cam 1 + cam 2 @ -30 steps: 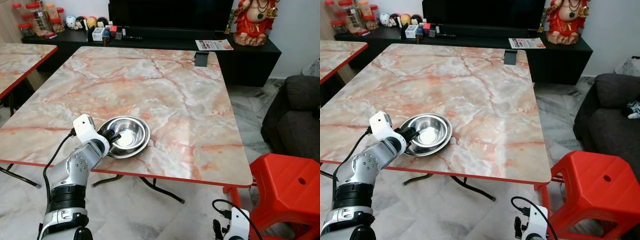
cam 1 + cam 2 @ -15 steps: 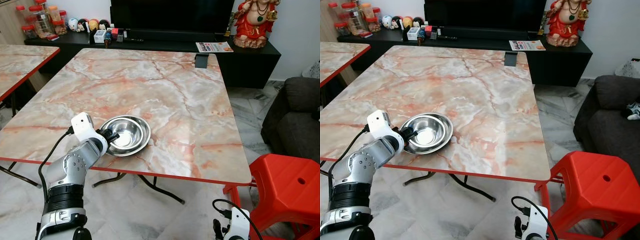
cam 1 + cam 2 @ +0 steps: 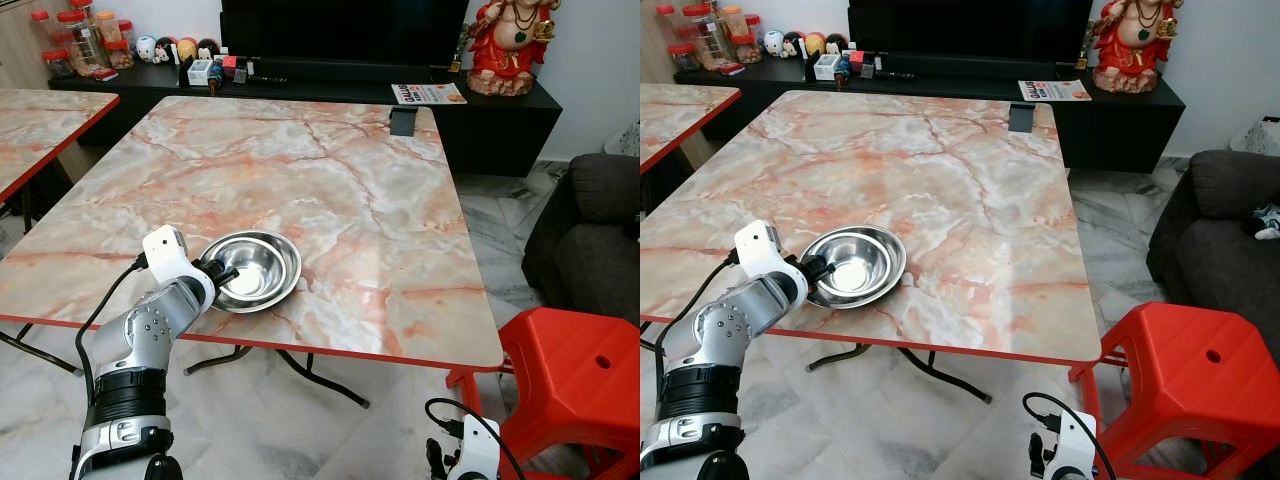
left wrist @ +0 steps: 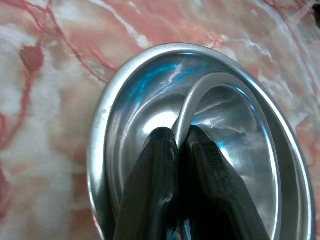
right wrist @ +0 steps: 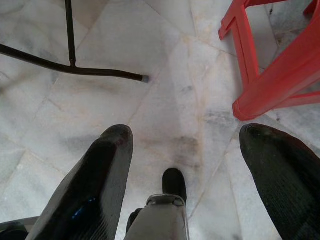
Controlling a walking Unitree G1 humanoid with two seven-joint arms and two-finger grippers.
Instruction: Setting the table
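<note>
Home living rm: TV [image 3: 340, 25], sofa [image 3: 590, 240], marble dining table [image 3: 340, 180].

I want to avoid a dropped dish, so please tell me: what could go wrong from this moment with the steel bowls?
1. The left end effector pinches only the thin rim of the inner bowl, so it may slip out when lifted.
2. The inner bowl is nested in the outer bowl; both may rise together, then separate and fall.
3. The bowls sit close to the near edge of the table, so a slip could send them to the floor.

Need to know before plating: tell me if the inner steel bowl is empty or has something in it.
Empty. The inner bowl, nested in the outer bowl, shows only bare shiny metal in the left wrist view; the left gripper is pinching its rim.
</note>
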